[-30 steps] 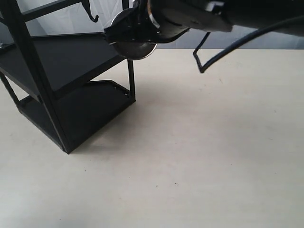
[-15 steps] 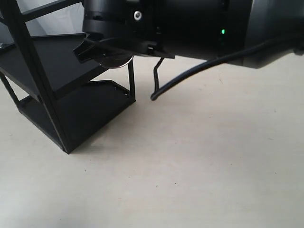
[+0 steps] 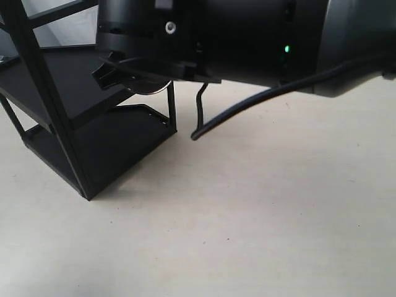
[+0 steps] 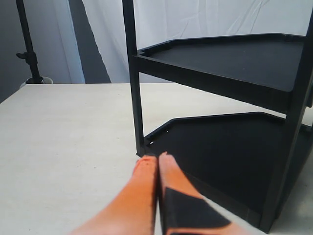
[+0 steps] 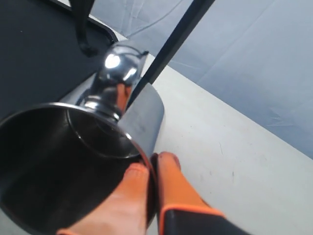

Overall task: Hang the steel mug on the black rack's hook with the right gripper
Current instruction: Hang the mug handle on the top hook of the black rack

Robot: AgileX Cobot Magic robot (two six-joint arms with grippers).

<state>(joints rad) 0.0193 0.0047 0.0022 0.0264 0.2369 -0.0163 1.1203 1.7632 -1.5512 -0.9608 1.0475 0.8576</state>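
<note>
- Filling more of the exterior view's top than half a second back: right gripper (image 3: 124, 71) and its black arm (image 3: 247, 37), shifted a little further left, over the black rack (image 3: 68, 124); a second back only a slim part of the arm showed and part of the round base of the mug was plain.
- Showing now only as a thin bright sliver under the gripper body in the exterior view: steel mug (image 3: 151, 86), close by the rack's right post (image 3: 171, 108), above the lower shelf.
- Drooping lower and looping nearer the post than before: black cable (image 3: 229, 111).
- Pinched by the rim in the right wrist view: steel mug (image 5: 73, 161), one orange finger inside the wall and one outside (fingertips (image 5: 168, 166) pressed close, only the thin wall between them).
- Lying roughly level, long axis running from the gripper toward the rack; open mouth facing the wrist camera, base away from it.
- Sticking up at the far upper side of the mug: shiny loop handle (image 5: 120, 63), just below a dark hook (image 5: 83, 29); touching or not, cannot tell.
- Crossing right behind the handle: a thin black post (image 5: 171, 49).
- Held still above the table near the rack in the left wrist view: left gripper (image 4: 155, 164), orange fingers pressed together, holding nothing, tips just short of the bottom shelf (image 4: 220, 152).
- Unchanged since the earlier frames: rack's place on the pale table (image 3: 278, 216).
</note>
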